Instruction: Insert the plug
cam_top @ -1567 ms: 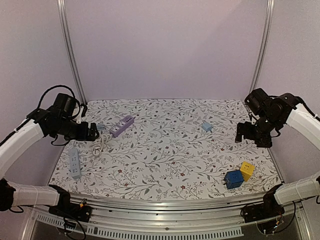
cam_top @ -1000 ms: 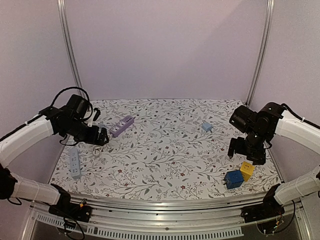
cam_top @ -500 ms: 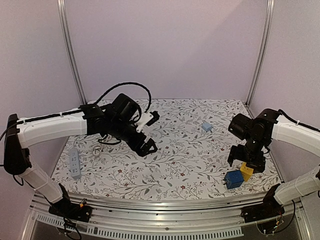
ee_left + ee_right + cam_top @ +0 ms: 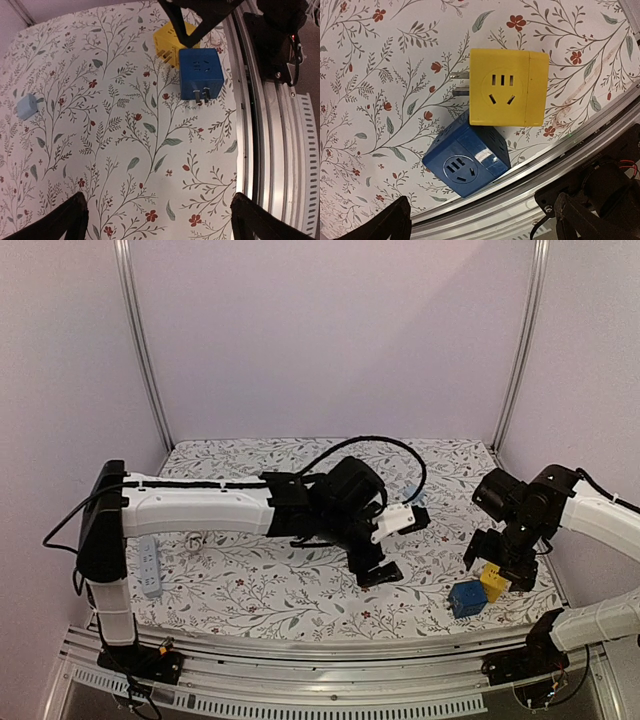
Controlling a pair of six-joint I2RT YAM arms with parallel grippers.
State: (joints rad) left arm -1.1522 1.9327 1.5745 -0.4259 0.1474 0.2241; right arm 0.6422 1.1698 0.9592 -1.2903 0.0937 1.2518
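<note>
Near the right front corner of the table point(image 4: 300, 592), I see the yellow cube point(image 4: 507, 92) lying against the blue cube point(image 4: 467, 160), each with its prongs showing. My right gripper point(image 4: 498, 565) hangs over the yellow one, jaws spread wide, holding nothing. My left gripper point(image 4: 398, 548) hovers mid-table, likewise wide open and empty. A small pale-blue plug point(image 4: 27, 106) lies well apart, farther back. A pale strip point(image 4: 150, 565) lies by the left edge.
</note>
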